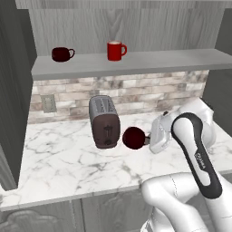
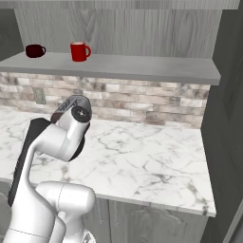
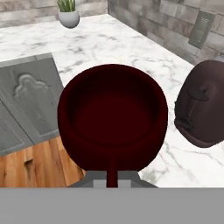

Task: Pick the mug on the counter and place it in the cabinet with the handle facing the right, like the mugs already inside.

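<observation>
mugs: we are counting three, two standing on the cabinet (image 1: 136, 63) shelf, a maroon mug (image 1: 60, 54) and a red mug (image 1: 115, 50); gripper (image 1: 147, 138) is clenching the mug (image 1: 133, 137) by its handle (image 3: 112, 173), beside one toaster (image 1: 104, 121), over the counter (image 1: 63, 158), shelf room lying open rightward.

The tabletop (image 1: 63, 158) is showing as polished white marble with grey veining, smooth and faintly shiny. The mug (image 1: 133, 137) is looking like glazed ceramic in dark maroon, glossy outside and smooth inside. The toaster (image 1: 103, 121) is wearing brushed grey metal on its sides and a dark brownish, satin-looking end panel. The cabinet (image 1: 136, 27) is displaying matt grey wood grain, and its shelf board (image 1: 136, 63) is appearing flat, pale grey and dull. The backsplash (image 1: 136, 93) is reading as rough, matt brick in mixed beige and grey. The red mug (image 1: 116, 50) is looking smooth and slightly shiny.
</observation>
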{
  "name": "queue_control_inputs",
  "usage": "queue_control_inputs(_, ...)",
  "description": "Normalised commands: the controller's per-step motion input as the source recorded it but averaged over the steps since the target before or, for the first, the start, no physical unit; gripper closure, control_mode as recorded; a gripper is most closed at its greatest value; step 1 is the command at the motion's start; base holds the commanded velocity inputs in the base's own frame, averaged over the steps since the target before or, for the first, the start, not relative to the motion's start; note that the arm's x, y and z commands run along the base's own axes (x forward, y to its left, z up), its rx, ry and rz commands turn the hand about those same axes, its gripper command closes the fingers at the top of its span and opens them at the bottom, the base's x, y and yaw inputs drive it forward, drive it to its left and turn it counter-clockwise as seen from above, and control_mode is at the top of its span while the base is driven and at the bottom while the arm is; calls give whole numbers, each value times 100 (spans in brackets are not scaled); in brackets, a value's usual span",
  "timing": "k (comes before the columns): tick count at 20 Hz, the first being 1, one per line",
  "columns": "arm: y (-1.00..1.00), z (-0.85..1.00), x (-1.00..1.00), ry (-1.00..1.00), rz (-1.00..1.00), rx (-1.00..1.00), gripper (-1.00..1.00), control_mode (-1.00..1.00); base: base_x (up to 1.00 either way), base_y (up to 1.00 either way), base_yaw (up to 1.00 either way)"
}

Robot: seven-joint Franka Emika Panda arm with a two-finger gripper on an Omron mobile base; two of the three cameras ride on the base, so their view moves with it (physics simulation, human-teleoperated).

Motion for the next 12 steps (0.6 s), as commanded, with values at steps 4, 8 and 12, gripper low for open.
queue_control_inputs(4, -2, 27, -5, -3, 10, 2, 100, -100, 0, 0, 0)
queue_control_inputs(8, -4, 34, -6, -5, 9, 1, 100, -100, 0, 0, 0)
queue_control_inputs(12, -1, 32, -1, -3, 8, 1, 100, -100, 0, 0, 0)
